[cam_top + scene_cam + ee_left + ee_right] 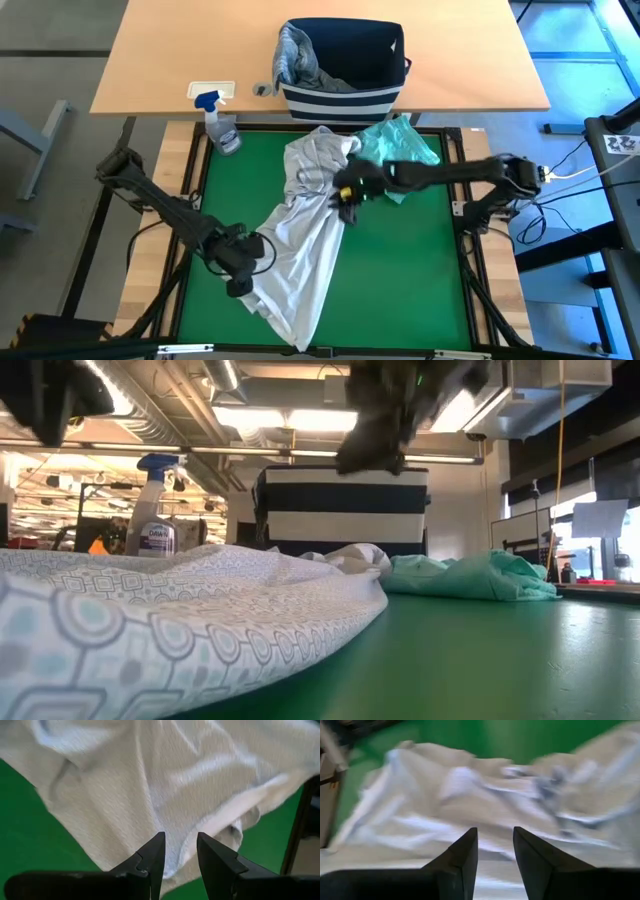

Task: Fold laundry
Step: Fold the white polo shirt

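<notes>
On the green mat (400,270), a white patterned garment (300,250) is spread diagonally, worked from both ends.

The left gripper (243,268) is set at its lower edge, fingers narrowly parted with cloth between them; the right gripper (348,190) is held above the crumpled upper part, fingers narrowly apart and empty. A soft mint-teal garment (400,143) is bunched beside the striped fabric basket (342,98), evidently awaiting folding.
</notes>
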